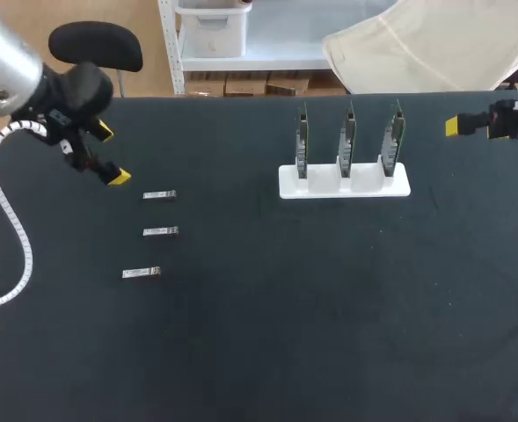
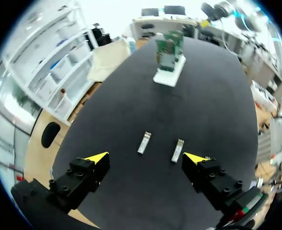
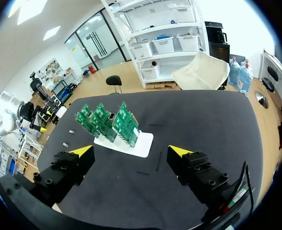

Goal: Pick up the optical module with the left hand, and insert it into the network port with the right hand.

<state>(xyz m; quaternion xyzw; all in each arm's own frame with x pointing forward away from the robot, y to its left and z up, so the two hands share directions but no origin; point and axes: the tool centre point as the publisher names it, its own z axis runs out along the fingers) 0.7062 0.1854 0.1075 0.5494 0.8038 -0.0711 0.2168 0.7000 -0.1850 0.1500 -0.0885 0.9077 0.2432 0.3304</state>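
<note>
Black matte table top (image 1: 267, 343) is carrying all the items. Three small silver metal optical modules are lying flat in a loose column left of centre in the head view: top module (image 1: 158, 195), middle module (image 1: 160, 231) and bottom module (image 1: 142, 273). Each is lying apart from the others, and nothing is touching any of them. Left gripper (image 1: 111, 155) is hanging at the upper left of the head view, just up and left of the top module. Its yellow-tipped fingers are spread wide and are holding nothing. A white coiled cable (image 1: 12, 233) is looping from that arm down the left edge of the frame. In the left wrist view two of the modules are lying on the table just ahead of the spread fingers, clear of both. A white rectangular plastic base (image 1: 368, 187) is sitting right of centre in the upper half of the head view, well apart from the modules. It is holding three green circuit boards (image 1: 348, 141) upright, side by side. The network ports on the boards are too small to make out. Right gripper (image 3: 131, 151) is hanging at the upper right edge of the head view, to the right of the base. Its fingers are wide apart and empty, and the boards are standing ahead of them.
</note>
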